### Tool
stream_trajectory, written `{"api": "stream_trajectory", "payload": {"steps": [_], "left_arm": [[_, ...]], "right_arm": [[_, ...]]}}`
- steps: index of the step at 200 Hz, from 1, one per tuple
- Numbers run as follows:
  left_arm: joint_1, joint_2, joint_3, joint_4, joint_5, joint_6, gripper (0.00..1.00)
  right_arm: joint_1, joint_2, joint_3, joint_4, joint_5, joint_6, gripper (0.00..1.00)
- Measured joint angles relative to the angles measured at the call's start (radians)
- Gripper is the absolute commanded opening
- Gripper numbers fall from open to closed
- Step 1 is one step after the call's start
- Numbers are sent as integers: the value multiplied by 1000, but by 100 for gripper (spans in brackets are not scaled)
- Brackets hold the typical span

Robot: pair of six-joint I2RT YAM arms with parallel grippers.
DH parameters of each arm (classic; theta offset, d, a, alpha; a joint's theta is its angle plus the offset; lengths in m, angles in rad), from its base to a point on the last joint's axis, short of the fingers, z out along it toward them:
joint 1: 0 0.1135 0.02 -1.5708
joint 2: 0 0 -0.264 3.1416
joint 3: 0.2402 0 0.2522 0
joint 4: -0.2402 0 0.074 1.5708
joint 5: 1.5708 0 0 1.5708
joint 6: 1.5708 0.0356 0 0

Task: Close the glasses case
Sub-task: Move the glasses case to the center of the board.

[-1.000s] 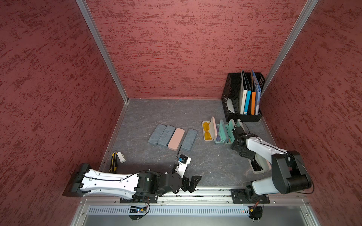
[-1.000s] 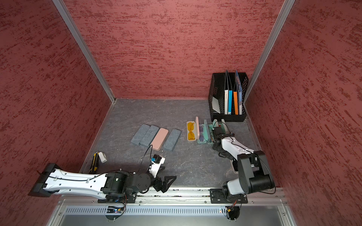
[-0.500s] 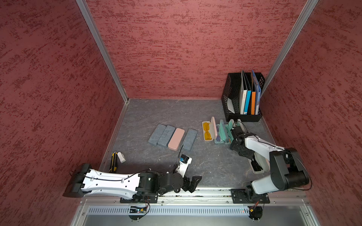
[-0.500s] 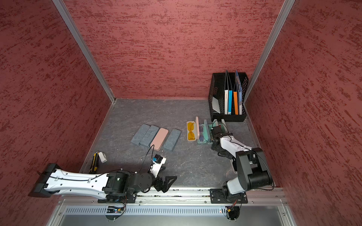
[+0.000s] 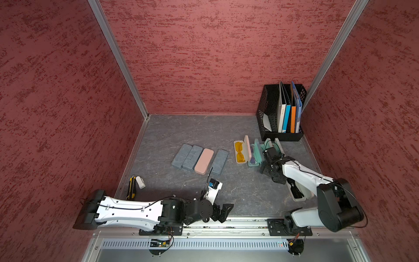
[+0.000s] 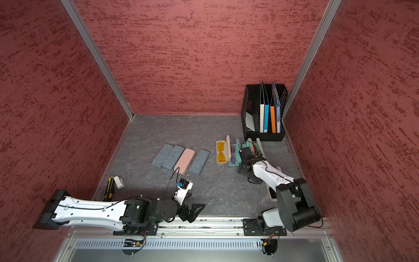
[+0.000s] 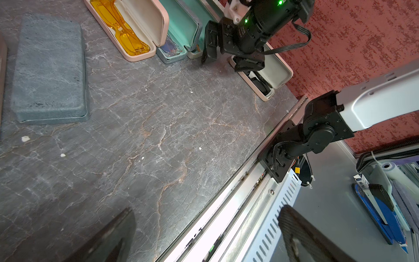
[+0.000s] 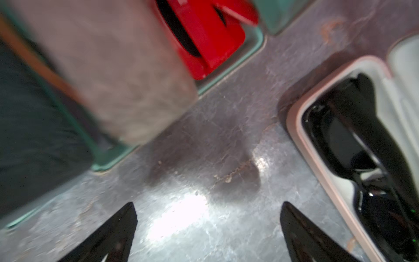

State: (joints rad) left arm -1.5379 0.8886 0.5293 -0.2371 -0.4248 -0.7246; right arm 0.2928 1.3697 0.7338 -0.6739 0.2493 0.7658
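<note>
Right hand (image 8: pixel 208 217): released, fingers spread, empty, low over bare worktop (image 7: pixel 158 136) between 3 and 4 o'clock. It sits between the red-glasses case (image 8: pixel 258 45) and the black-glasses case (image 8: pixel 294 118). It seems to touch neither, though the wrist view is blurred. Left hand (image 5: pixel 223 212): also released and empty, at 6 o'clock by the rail.

Target is probably the red-glasses case, nearest the fingers, but I cannot be sure.

To do it well:
- Come in behind the raised lid.
- Push at mid-length so the base neither skids nor twists.
- Tip the lid over its hinge, then press flat until it seats.
- First check that the glasses lie fully inside.
- Other open cases stand just beside, so keep the spread fingers off them.

Count:
- Open cases: five, one pair each. These are yellow glasses (image 5: pixel 239 151), bluish glasses (image 7: pixel 170 48), orange-brown, red and black.
- Closed cases (image 5: pixel 219 162): four in a row at centre, three grey and one pink.
- One rack (image 5: pixel 269 108) at 1 o'clock.
- One knife (image 5: pixel 131 188) and one small white item (image 5: pixel 140 182) at 8 o'clock.
</note>
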Motion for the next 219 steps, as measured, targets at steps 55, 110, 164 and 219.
{"api": "stream_trajectory", "payload": {"steps": [55, 110, 164, 219], "left_arm": [[12, -7, 0, -4, 9, 0, 100], [71, -70, -12, -7, 42, 0, 100], [99, -76, -26, -9, 85, 0, 100], [135, -97, -44, -7, 122, 0, 100]], "right_arm": [[-119, -52, 98, -66, 8, -174, 92], [-225, 1, 110, -147, -37, -274, 10], [-332, 18, 109, -185, -33, -276, 0], [-367, 176, 118, -182, -7, -269, 0]]}}
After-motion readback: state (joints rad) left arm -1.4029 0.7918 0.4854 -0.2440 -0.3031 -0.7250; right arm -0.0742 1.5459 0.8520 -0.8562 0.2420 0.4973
